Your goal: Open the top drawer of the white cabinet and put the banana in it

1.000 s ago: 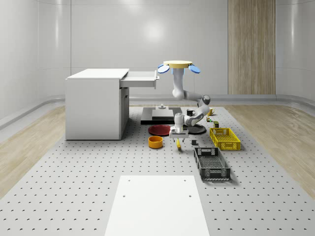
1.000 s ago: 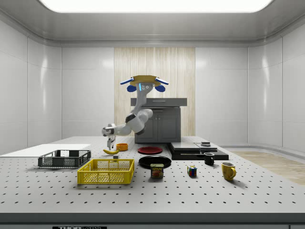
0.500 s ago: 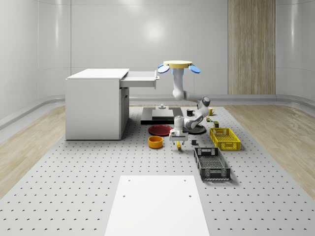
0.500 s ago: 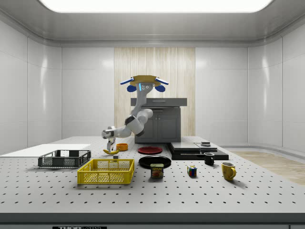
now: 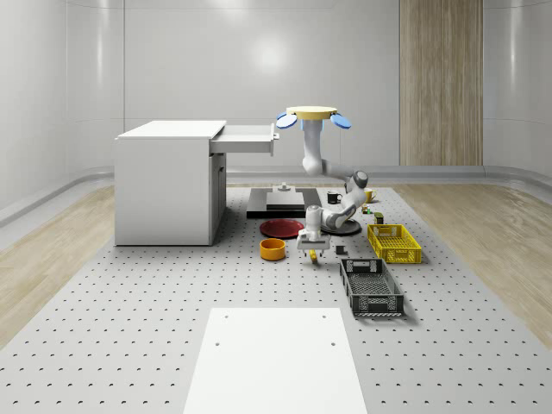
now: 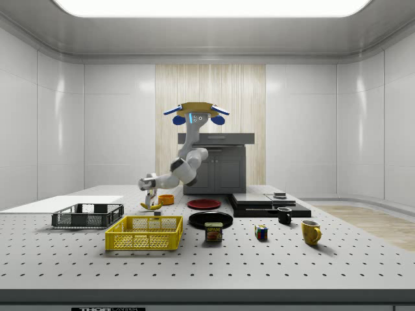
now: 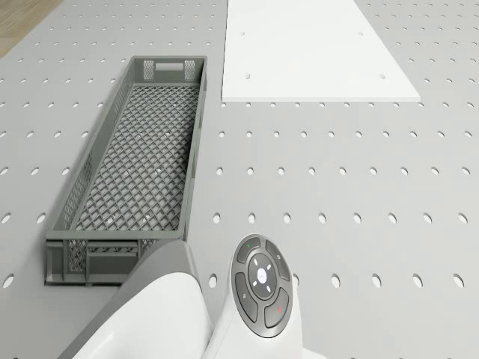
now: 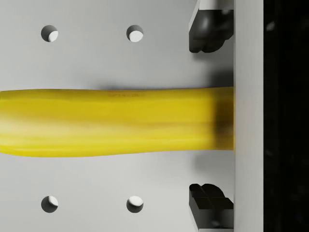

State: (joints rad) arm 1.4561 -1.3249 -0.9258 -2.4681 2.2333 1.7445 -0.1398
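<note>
The banana lies flat on the perforated table, seen small in the whole-scene view and in the side view. My gripper stands open straight over it, one fingertip on each side with a gap to the fruit. The arm bends down from the drone, which hovers beside the white cabinet. The cabinet's top drawer is pulled out. In the whole-scene view the gripper is low, just above the table.
An orange bowl sits close to the banana on the cabinet side, with a red plate and a black plate behind. A yellow basket and a grey crate stand nearby. A white sheet lies in front.
The arm has lowered the gripper onto the banana's level; a second ago it hung higher above the fruit. The drone and the banana have stayed in place.
</note>
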